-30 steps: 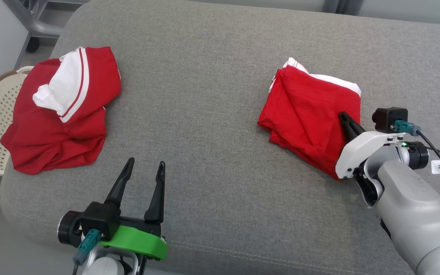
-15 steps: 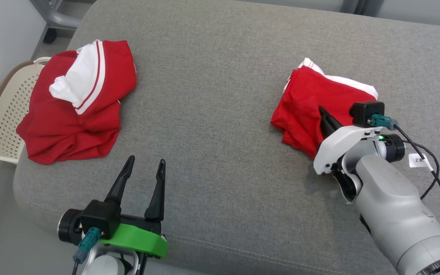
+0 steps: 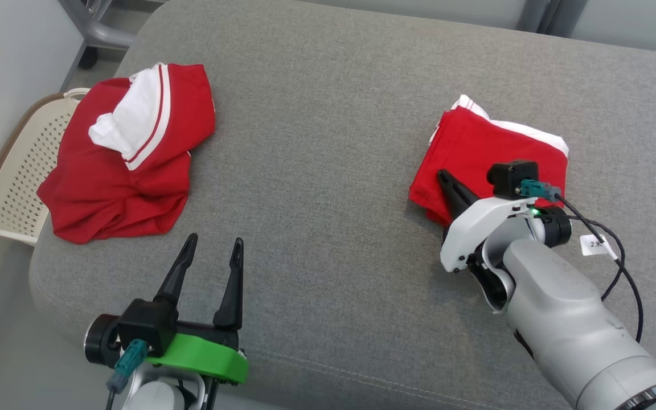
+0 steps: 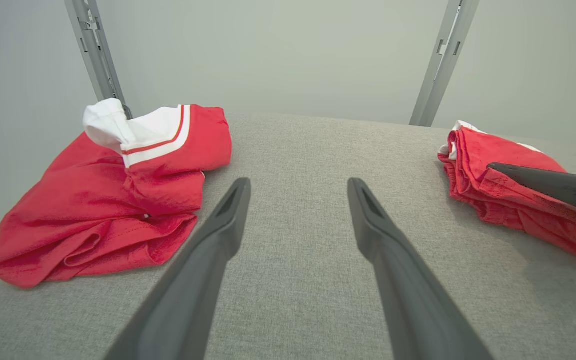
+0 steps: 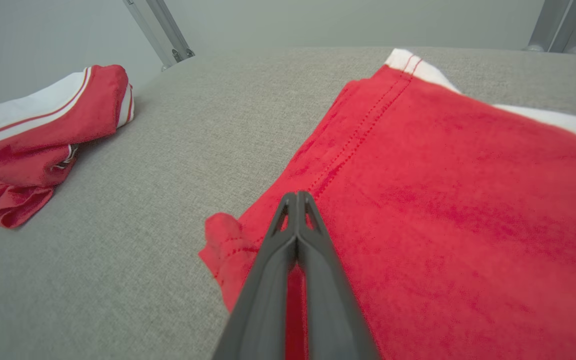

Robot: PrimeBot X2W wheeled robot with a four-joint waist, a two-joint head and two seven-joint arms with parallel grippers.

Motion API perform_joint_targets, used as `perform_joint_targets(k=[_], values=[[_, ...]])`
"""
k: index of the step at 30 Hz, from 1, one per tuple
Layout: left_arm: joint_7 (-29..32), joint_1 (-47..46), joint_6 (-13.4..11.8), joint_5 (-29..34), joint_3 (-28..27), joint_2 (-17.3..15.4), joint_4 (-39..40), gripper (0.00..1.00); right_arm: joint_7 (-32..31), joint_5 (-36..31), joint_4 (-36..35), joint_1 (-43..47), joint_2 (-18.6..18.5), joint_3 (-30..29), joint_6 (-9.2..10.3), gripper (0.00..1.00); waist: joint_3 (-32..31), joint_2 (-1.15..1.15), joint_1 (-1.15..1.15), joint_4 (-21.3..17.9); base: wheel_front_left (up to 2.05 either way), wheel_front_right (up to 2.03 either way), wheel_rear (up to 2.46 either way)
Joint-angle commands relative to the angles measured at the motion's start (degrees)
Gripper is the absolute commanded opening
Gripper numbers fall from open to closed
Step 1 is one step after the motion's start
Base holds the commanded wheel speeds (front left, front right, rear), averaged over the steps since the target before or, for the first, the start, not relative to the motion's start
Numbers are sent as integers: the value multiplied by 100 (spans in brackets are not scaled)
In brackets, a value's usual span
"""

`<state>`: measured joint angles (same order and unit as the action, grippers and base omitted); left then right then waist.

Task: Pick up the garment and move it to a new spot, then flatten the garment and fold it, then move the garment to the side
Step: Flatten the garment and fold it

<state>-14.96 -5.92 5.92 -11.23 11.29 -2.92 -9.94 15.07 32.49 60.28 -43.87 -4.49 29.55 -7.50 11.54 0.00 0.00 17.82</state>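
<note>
1. On the right of the grey cushion (image 3: 328,114), the folded garment (image 3: 499,142) lies flat. My right claw (image 3: 442,173) is clenched, tips on its left edge, I judge to smooth it.
2. My left claw (image 3: 213,244) hangs released, well apart from the crumpled shirt (image 3: 117,188).

My right arm (image 3: 556,296) covers the near corner of the folded garment (image 3: 476,142). In the right wrist view the same cloth runs off the right and bottom edges. The right gripper (image 5: 296,196), fingers pressed together, touches it. The crumpled garment (image 3: 117,188) hides part of the basket (image 3: 15,165). The writing on the little white tag (image 3: 594,245) is too small to read.
</note>
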Motion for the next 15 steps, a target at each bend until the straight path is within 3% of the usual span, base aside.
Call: perform_joint_targets(k=[1,2,3,4,10,15], values=[[-22,24,-36,-2,-34,2,2,100,25,80,-98,-20,-92,-27,2,0,-44,0,0,-52,0,0,0],[-22,49,-41,8,-51,2,14,100,25,115,-182,-1,-121,-62,2,0,-63,0,0,-79,0,0,0],[-22,94,-41,31,-85,2,35,100,25,154,-388,62,-208,-161,2,61,-108,0,0,-148,0,0,0],[-22,103,-41,41,-96,2,48,100,24,166,-491,105,-274,-241,2,100,-133,0,0,-184,0,0,0],[-22,204,-42,98,-187,1,108,100,24,107,-878,354,-687,-729,2,100,-278,0,0,-411,0,0,0],[-22,288,-48,140,-287,1,129,100,24,155,-750,542,-944,-1156,2,100,-369,0,0,-538,0,0,0]])
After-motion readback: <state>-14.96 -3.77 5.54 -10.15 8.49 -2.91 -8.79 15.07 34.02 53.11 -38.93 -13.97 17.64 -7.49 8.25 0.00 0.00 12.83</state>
